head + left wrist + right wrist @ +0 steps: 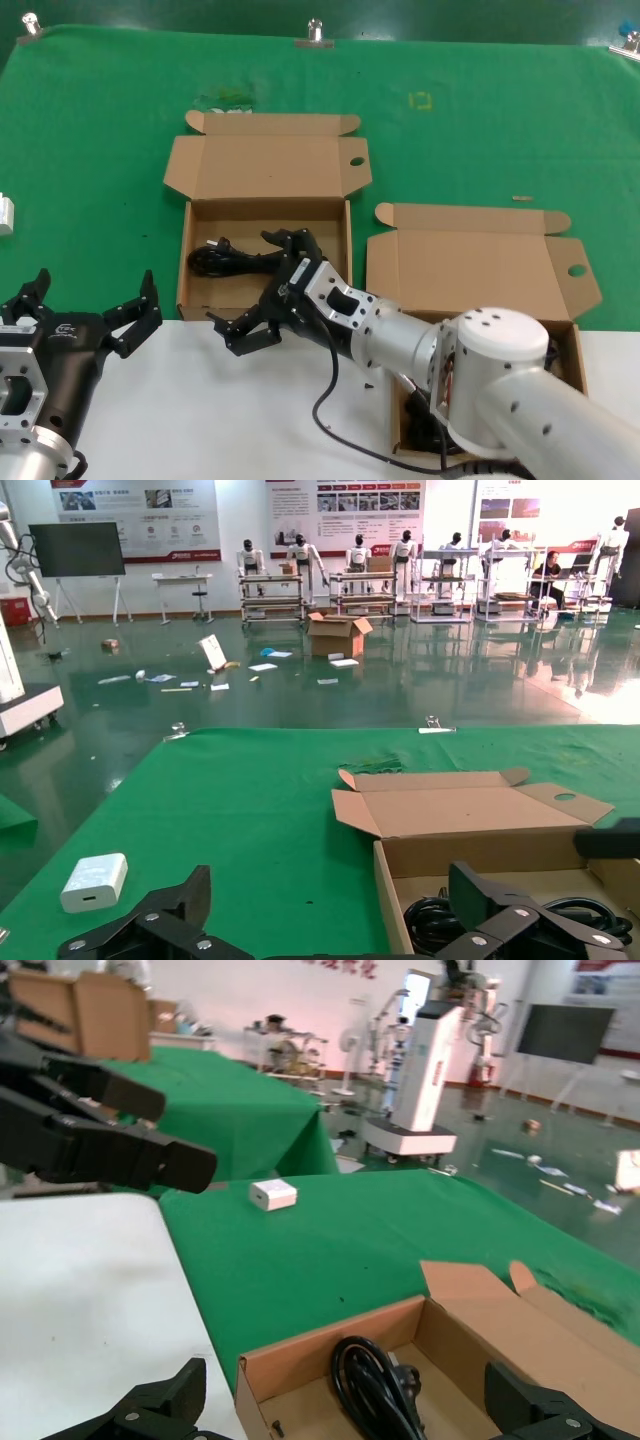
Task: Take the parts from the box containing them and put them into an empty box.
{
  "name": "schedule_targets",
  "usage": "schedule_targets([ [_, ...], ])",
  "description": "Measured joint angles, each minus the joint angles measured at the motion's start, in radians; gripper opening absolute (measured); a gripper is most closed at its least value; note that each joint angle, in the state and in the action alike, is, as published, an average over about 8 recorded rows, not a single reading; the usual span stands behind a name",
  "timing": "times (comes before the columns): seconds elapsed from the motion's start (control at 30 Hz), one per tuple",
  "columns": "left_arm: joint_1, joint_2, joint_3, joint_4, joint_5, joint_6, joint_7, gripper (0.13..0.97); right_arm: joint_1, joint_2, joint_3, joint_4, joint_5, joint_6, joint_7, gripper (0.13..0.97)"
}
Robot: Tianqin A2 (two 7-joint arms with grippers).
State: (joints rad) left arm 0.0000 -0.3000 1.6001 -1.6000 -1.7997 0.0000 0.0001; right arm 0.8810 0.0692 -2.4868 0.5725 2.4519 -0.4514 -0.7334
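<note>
Head view alone shows the second box (pixel 480 275); both wrist views show the cord (pixel 375 1385) box (pixel 330 1355). Right gripper (pixel 268 290) and left gripper (pixel 95 300) are spread.

Glossy black looped cord (pixel 225 259) in left open box (pixel 265 215); right box (pixel 480 270) lid up.

Robotics exhibition hall, humanoid robots (pixel 300 552) on stands, wall posters (pixel 345 502), glossy floor (pixel 300 695)
</note>
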Motion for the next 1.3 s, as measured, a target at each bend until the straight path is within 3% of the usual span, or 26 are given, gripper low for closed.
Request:
schedule_targets([
  [0.23, 0.0, 0.0, 0.0, 0.0, 0.0, 0.0, 0.0, 0.856, -0.107, 0.028, 0.108, 0.125, -0.08, 0.055, 0.089, 0.966],
  [0.53, 0.0, 0.0, 0.0, 0.0, 0.0, 0.0, 0.0, 0.943, -0.244, 0.064, 0.246, 0.286, -0.181, 0.126, 0.204, 0.966],
  [1.3, 0.0, 0.0, 0.0, 0.0, 0.0, 0.0, 0.0, 0.966, -0.596, 0.156, 0.599, 0.695, -0.441, 0.305, 0.495, 0.966],
])
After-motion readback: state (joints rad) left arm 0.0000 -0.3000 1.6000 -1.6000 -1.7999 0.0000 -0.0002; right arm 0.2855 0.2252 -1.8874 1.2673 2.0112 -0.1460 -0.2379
